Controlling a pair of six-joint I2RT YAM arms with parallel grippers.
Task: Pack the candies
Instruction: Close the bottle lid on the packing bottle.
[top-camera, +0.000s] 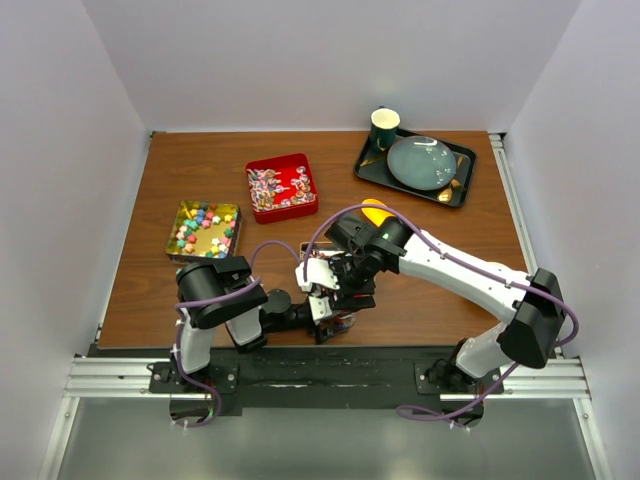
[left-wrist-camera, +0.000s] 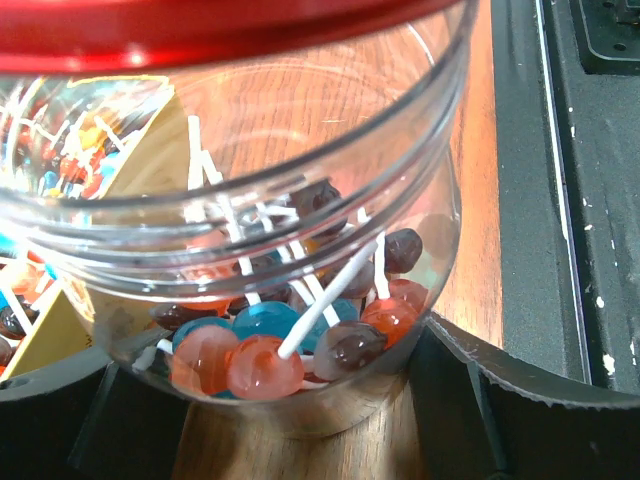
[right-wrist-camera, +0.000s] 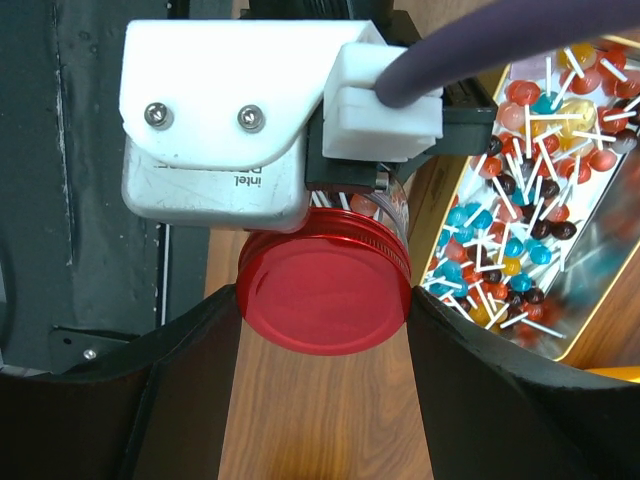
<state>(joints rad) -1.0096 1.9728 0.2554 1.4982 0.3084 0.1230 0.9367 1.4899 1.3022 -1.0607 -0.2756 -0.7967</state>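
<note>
pinching the lid (right-wrist-camera: 322, 300): right gripper (right-wrist-camera: 325, 315), one finger flush against each side of it. the lid is just above the open mouth of the jar (left-wrist-camera: 300, 200). left gripper (left-wrist-camera: 285, 395) is clamped on the jar lower down, fingers pressed to both sides of the clear wall. the whole lot sits close to the near edge of the table (top-camera: 150, 290).

inside the jar: lollipops (left-wrist-camera: 265, 365), a shallow layer only, in red, blue and dark, with sticks pointing every way. most of the jar is empty.

just beside the jar, an open tin (right-wrist-camera: 596, 262) holds many more of them, far more than the jar has.

farther out, to the left: gold tin (top-camera: 181, 212) full of stars (top-camera: 205, 230). behind it, red tin (top-camera: 275, 160) with twists (top-camera: 280, 186). both look untouched, and none of either kind shows in the jar.

judgement: early. one kind of candy is partly loaded and two kinds haven't been started. the grip on the lid reads as either capping or uncapping, and the frames don't settle which. if capping, it's premature. left to do: the rest of the lollipops, the stars, the twists, then the final close.
</note>
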